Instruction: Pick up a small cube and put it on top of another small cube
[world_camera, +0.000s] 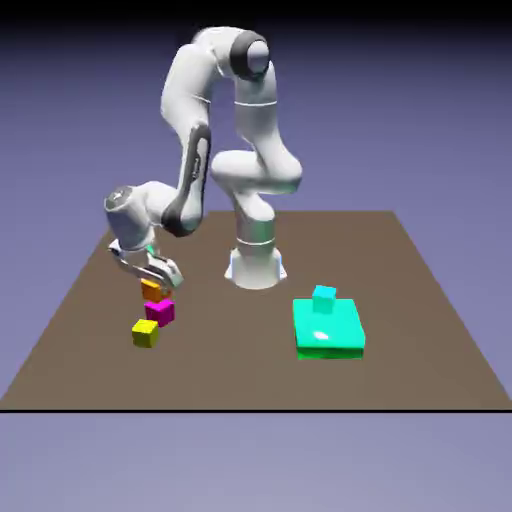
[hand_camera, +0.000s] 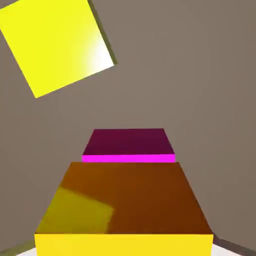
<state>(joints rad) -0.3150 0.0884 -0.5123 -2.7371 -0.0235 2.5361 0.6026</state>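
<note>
Orange cube (world_camera: 152, 289): held just above the magenta cube (world_camera: 160, 311) in the exterior view; in the hand view it fills the lower frame with the magenta top showing just beyond it.
End effector (world_camera: 158, 274): right at the orange cube; the jaws still grip it, fingertips hidden in the hand view.
Yellow cube (world_camera: 145, 333): on the counter (world_camera: 420, 300) just beside the magenta cube, untouched.
Cyan cube (world_camera: 324, 297): well apart, on a green block (world_camera: 328, 328).
Progress: stacking appears nearly done.
Remaining: lower the orange cube onto the magenta one, release, retreat clear without nudging the stack.
</note>
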